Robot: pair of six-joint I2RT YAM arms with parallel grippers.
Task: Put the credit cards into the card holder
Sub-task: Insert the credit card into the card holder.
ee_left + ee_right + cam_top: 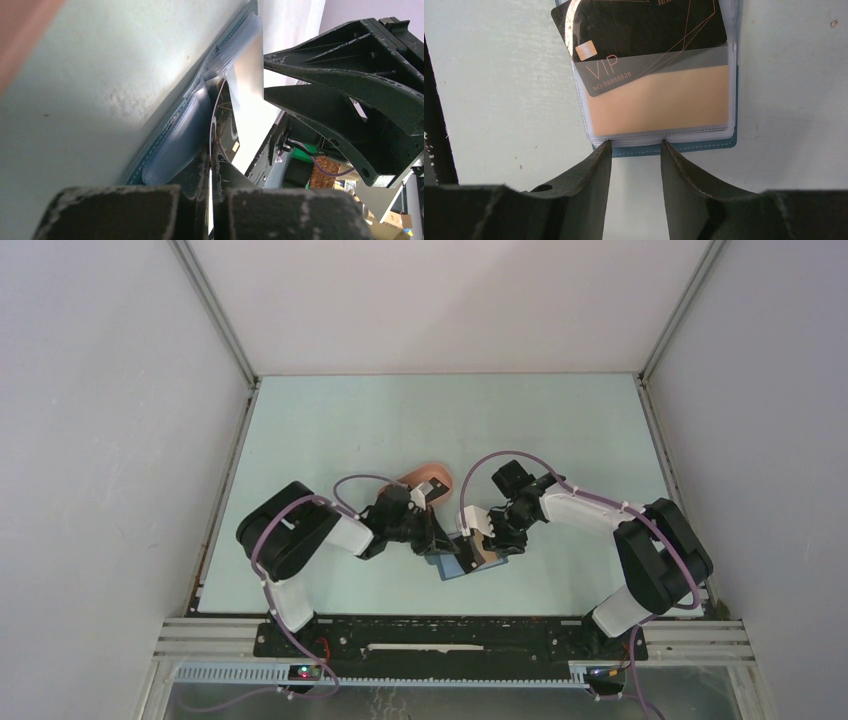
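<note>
Your left gripper point(212, 161) is pinched together on the thin edge of the black card point(649, 25), with no gap showing between its fingers. Your right gripper point(635, 147) stands with its jaws apart, and both tips touch the near edge of the card holder point(704, 145) with nothing gripped between them. Both arms meet over the near middle of the pale green table point(400, 420).

Just beyond the left gripper you can see a pink tray point(428, 472). The blue card holder lies open and flat on the table, right under the two grippers.

In its clear sleeve point(709, 55) sits the tan-orange card point(659, 105), fully seated. The black card is tilted and only partly in: its lower part is under the sleeve and over the tan-orange card, while its upper part with the chip sticks out.
</note>
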